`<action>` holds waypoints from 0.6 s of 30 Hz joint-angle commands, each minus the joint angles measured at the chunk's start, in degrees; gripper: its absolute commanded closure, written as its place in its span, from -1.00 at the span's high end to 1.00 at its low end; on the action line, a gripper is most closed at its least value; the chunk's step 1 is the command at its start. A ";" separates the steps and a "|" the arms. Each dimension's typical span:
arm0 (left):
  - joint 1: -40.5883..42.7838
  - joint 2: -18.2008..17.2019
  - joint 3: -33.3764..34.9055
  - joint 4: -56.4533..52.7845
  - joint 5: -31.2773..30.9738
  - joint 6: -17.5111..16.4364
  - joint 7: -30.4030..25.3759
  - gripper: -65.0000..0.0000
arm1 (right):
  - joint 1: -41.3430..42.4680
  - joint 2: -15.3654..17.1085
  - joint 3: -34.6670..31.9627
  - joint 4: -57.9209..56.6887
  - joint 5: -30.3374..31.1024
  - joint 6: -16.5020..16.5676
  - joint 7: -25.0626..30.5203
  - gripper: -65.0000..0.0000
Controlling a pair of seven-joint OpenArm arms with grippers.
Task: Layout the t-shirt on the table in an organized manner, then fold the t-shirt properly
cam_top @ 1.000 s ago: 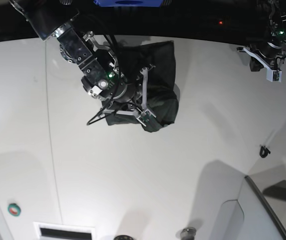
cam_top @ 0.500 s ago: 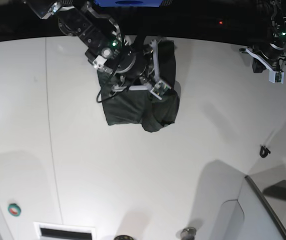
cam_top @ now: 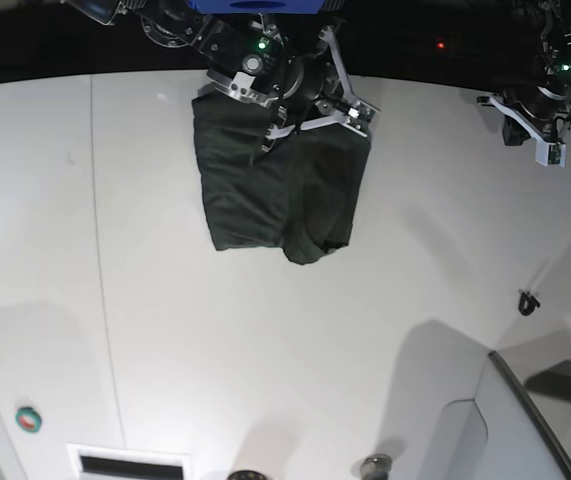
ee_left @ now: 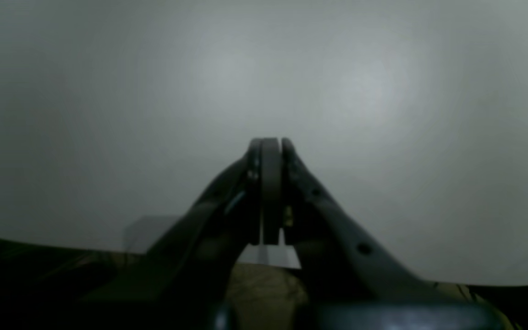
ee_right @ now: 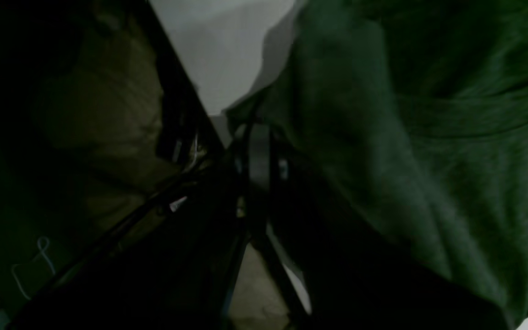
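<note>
The dark green t-shirt [cam_top: 265, 190] lies as a compact, wrinkled rectangle near the far edge of the white table [cam_top: 265, 350]. My right gripper [cam_top: 360, 108] hangs over the shirt's far right corner. In the right wrist view this gripper [ee_right: 257, 133] is shut, and the t-shirt [ee_right: 429, 137] lies close against its right side. Whether any cloth is pinched I cannot tell. My left gripper [cam_top: 550, 152] is at the far right, apart from the shirt. In the left wrist view the left gripper [ee_left: 266, 146] is shut and empty over the bare table [ee_left: 383, 91].
A thin seam [cam_top: 100, 250] runs down the table's left part. A small green and red disc [cam_top: 28, 419] and a vent slot [cam_top: 130, 463] sit front left. A small black clip [cam_top: 528, 301] and a grey angled panel [cam_top: 525, 420] are at the right.
My right arm has swept from the shirt's near edge back over it to its far right corner, staying shut. The shirt's near edge has not shifted. The left arm is still.
</note>
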 commanded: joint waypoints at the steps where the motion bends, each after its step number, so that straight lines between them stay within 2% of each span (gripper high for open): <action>1: 0.09 -1.10 -0.42 0.83 -0.34 0.07 -1.10 -1.00 | 0.26 -0.64 -0.17 0.92 0.05 0.08 1.21 -1.00; 5: 0.09 -1.63 -0.42 0.83 -0.34 0.07 -1.10 -1.00 | 0.26 -0.64 -0.08 1.09 0.05 0.08 1.30 -0.90; 8: 0.09 -1.90 -0.42 0.74 -0.34 0.07 -1.10 -1.00 | 0.00 -0.56 -0.43 2.32 0.14 0.17 1.30 -0.55; 10: 0.09 -1.98 -0.42 0.74 -0.34 0.07 -1.10 -1.00 | -0.17 -0.47 -0.43 4.70 0.14 0.17 1.21 -0.43; 15: 0.09 -2.42 -0.42 0.74 -0.34 0.07 -1.19 -1.00 | 1.14 2.26 1.41 14.63 0.05 -0.10 1.30 -0.43; 18: 0.09 -2.34 -0.42 0.74 -0.34 0.07 -1.19 -1.00 | 2.73 0.41 10.20 13.31 0.14 -0.10 1.30 -0.43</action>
